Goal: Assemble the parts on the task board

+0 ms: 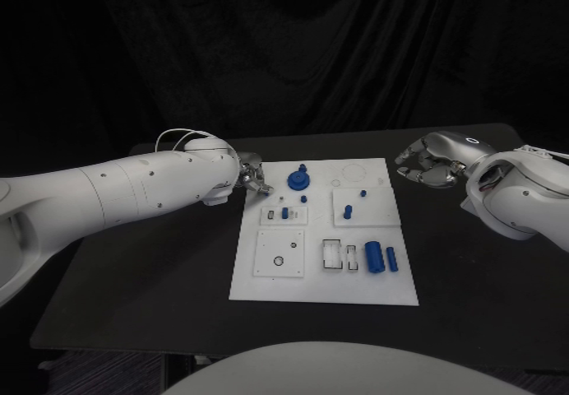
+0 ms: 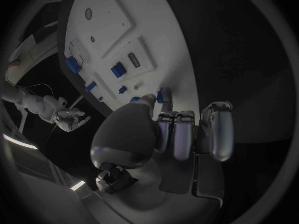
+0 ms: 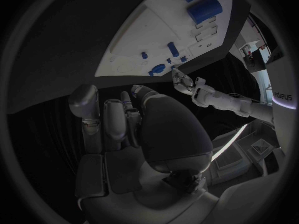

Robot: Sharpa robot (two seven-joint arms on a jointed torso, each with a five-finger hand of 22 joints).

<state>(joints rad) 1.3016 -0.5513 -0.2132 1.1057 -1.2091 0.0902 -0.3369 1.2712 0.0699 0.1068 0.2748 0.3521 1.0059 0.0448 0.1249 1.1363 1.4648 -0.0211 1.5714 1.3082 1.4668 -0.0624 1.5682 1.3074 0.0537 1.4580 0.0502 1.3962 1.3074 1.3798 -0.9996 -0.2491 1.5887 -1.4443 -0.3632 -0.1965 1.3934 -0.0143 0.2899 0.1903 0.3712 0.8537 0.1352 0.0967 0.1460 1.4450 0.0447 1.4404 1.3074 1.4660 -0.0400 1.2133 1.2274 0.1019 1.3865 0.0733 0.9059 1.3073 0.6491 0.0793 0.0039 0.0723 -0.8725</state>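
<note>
Blue parts (image 1: 373, 256) lie on the task board (image 1: 356, 292); some stand upright.

Dim scene, bright white task board (image 1: 322, 239), fisheye-bent wrist views, dark rims

In the head view the left robot hand (image 1: 254, 183) is mostly hidden behind its own white arm; only some fingers show at the board's (image 1: 273, 284) edge, so its grip cannot be told. The right robot hand (image 1: 431, 167) has its fingers curled, but they hold nothing. The small blue parts (image 1: 305, 198) just beside the left robot hand can be made out in the left wrist view.
</note>
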